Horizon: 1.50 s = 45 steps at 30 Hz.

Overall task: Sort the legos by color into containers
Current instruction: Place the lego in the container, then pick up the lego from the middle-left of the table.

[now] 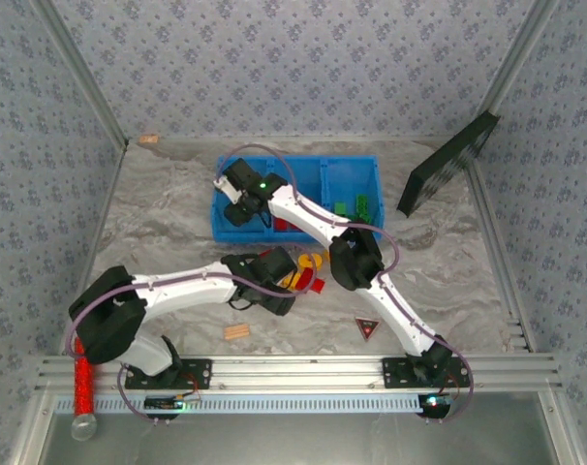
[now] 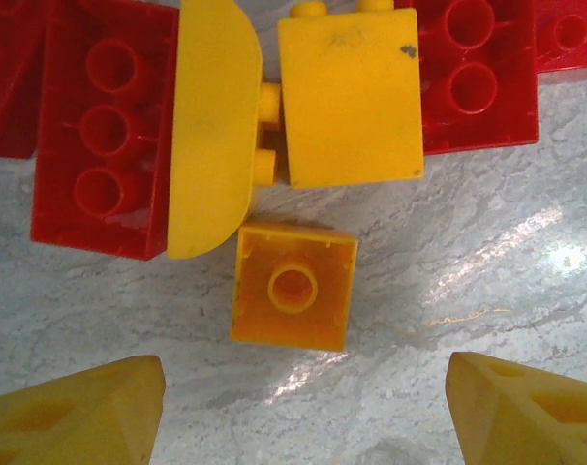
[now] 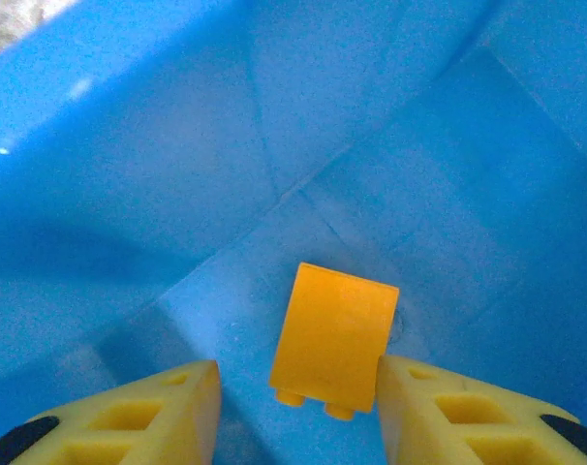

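Left hand (image 2: 303,387), spread over small yellow brick (image 2: 293,295), may bump curved yellow brick (image 2: 211,126); right hand (image 3: 295,373), spread, may snag loose brick (image 3: 334,334).

Just ahead of left gripper (image 2: 303,417): small brick (image 2: 293,286), larger bricks (image 2: 352,97) beyond. Ahead of right gripper (image 3: 298,417), down in bin compartment (image 3: 177,194): single brick (image 3: 334,334).
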Each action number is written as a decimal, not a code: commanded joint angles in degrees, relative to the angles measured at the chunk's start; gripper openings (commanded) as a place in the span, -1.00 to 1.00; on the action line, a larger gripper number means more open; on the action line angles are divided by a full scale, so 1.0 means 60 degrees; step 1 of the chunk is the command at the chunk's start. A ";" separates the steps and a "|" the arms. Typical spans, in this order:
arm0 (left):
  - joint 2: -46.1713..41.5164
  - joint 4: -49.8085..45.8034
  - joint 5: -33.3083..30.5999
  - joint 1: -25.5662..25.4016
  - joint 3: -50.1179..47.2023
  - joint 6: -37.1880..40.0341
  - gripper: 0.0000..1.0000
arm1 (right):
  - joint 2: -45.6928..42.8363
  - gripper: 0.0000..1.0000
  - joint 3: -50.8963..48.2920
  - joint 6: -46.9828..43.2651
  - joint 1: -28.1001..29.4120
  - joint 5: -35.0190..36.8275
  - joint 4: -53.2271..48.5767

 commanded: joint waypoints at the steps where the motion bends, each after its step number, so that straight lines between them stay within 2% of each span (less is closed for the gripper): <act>1: 0.0299 0.0304 0.0051 -0.0068 0.0331 0.0307 0.52 | -0.1045 -0.07 -0.0174 -0.0025 -0.0133 -0.0119 -0.0143; 9: 0.1008 0.0564 0.0178 -0.0054 0.0423 0.0249 0.46 | -0.2376 -0.07 -0.0898 0.0026 -0.0249 -0.0084 -0.0149; 15: 0.1601 0.0604 0.0227 -0.0053 0.0714 0.0256 0.43 | -0.3850 -0.08 -0.2405 0.0240 -0.0496 0.0232 -0.0036; 27: 0.1932 0.0585 0.0701 -0.0024 0.0550 -0.0100 -0.14 | -0.8127 -0.04 -0.7733 0.1902 -0.1469 0.1227 0.0261; 30: 0.1851 0.0525 0.0875 -0.0028 0.0415 -0.0209 -0.40 | -0.9161 0.02 -0.9176 0.2524 -0.1749 0.1257 0.0146; 32: 0.1682 0.0436 0.0910 -0.0024 0.0331 -0.0292 -0.48 | -0.9836 0.06 -1.0099 0.3006 -0.1985 0.1228 0.0019; 36: 0.1166 -0.0083 0.0932 -0.0013 0.0324 -0.0359 -0.51 | -1.0961 0.19 -1.1618 0.4182 -0.2540 0.0886 -0.0229; 40: 0.0467 -0.1020 0.1012 0.0127 0.0799 -0.0225 -0.55 | -1.1810 0.40 -1.3420 0.5083 -0.3069 0.0005 0.0329; 45: -0.0567 -0.1489 0.1508 0.0951 0.1672 0.0165 -0.56 | -1.2089 0.49 -1.4680 0.5558 -0.3337 -0.0354 0.0972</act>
